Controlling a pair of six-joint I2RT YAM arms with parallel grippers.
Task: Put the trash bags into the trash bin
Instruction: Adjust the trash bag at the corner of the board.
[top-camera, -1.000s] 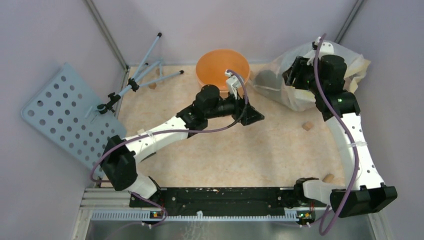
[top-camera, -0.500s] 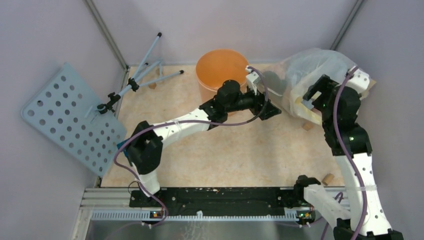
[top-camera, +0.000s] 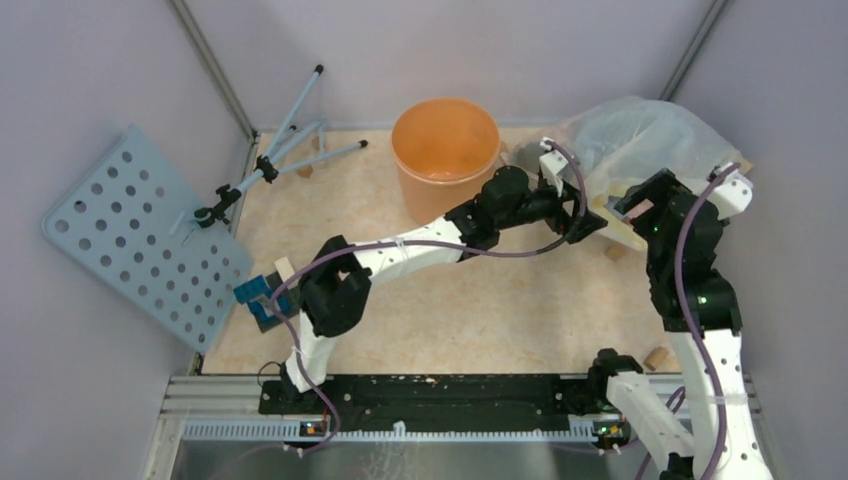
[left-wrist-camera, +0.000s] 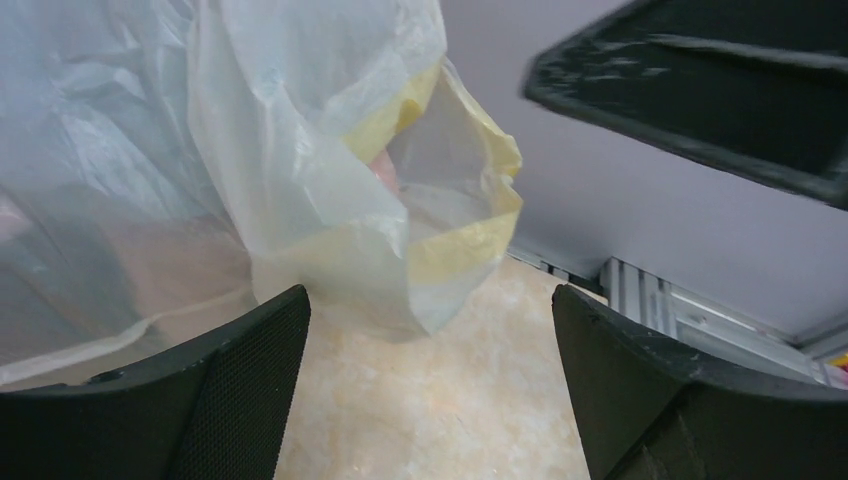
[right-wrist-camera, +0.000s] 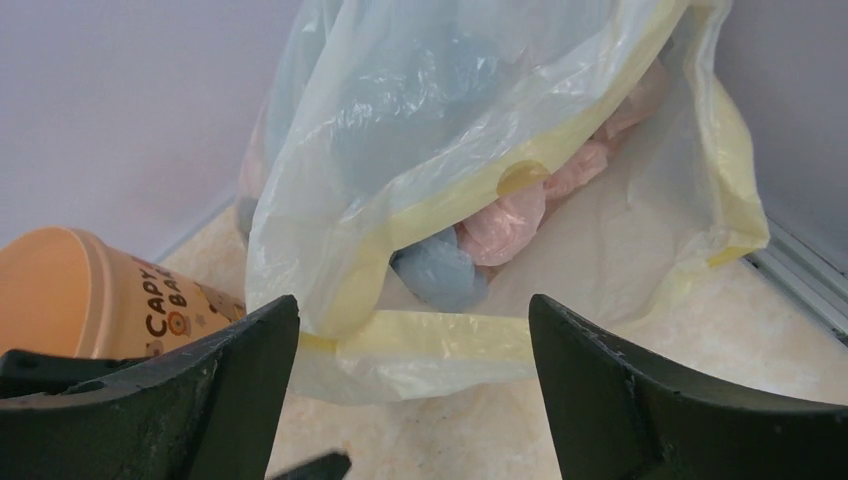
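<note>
Top view: orange trash bin (top-camera: 445, 150) stands upright at top centre of the beige counter (top-camera: 480, 310), with nothing visible inside. A big clear bag with yellow edges (top-camera: 640, 135) sits slumped at upper right, just right of the bin.

The left arm stretches across toward the right of the frame. The left gripper (top-camera: 588, 222) is at the lower left edge of the clear bag, fingers spread wide, nothing between them. Left wrist view: the yellow-edged bag mouth (left-wrist-camera: 440, 230) hangs just past the fingers (left-wrist-camera: 230, 400); no contact seen.

The right gripper (top-camera: 628, 207) is at the bag's lower right, pointing into it, also spread wide and empty. Right wrist view: the bag mouth faces the camera. Inside lie the trash bags, a bluish crumpled bundle (right-wrist-camera: 440, 272) low near the opening with pink bundles (right-wrist-camera: 505, 225) just beside it. The bin (right-wrist-camera: 70, 290) shows at lower left of that view, dark lettering on its side.

Rest: folded tripod (top-camera: 290, 140) at upper left, perforated grey-blue plate (top-camera: 140, 235) leaning at left, and small tan blocks (top-camera: 657, 355) on the counter at right.
</note>
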